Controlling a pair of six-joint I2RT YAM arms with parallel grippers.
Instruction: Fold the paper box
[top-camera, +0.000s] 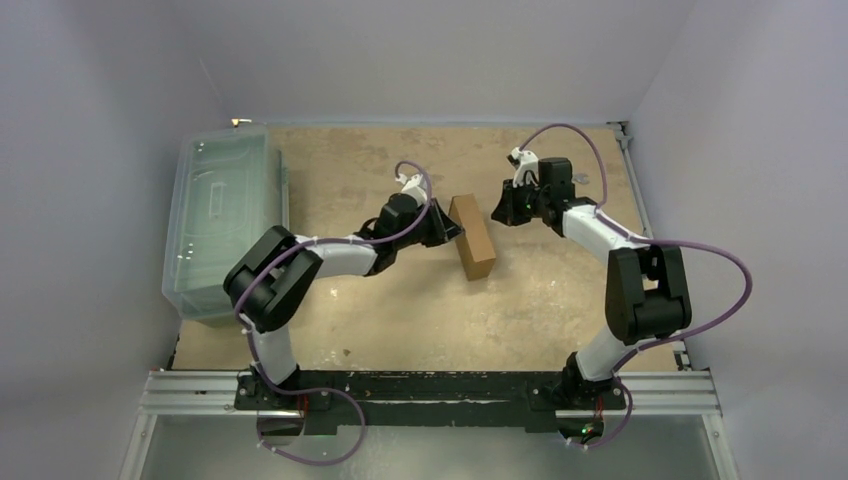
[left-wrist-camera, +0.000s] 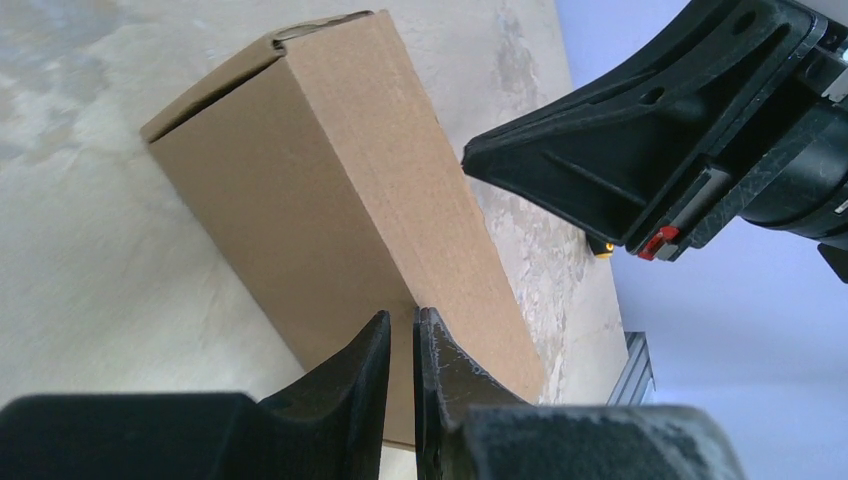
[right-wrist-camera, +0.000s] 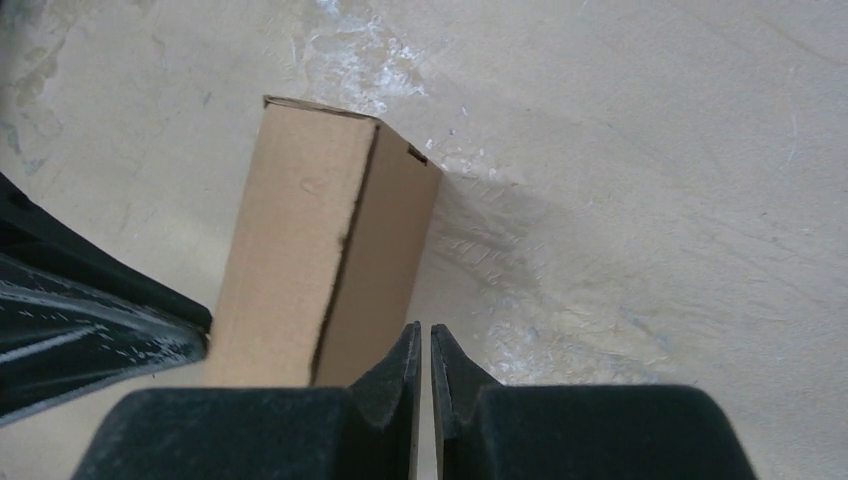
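Since paper box (top-camera: 472, 237) already stands closed up, task looks basically done imo; maybe needs final press. L gripper (left-wrist-camera: 402, 315) + R gripper (right-wrist-camera: 423, 328) both pinched shut, empty, flanking it.

Scuffed tan table (top-camera: 400, 320), paper box (top-camera: 472, 237) at its middle, clear plastic bin (top-camera: 225, 225) along its left edge.

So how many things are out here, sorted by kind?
Brown paper box: 1
Clear plastic bin: 1
Robot arms: 2, the left arm and the right arm
Total: 4
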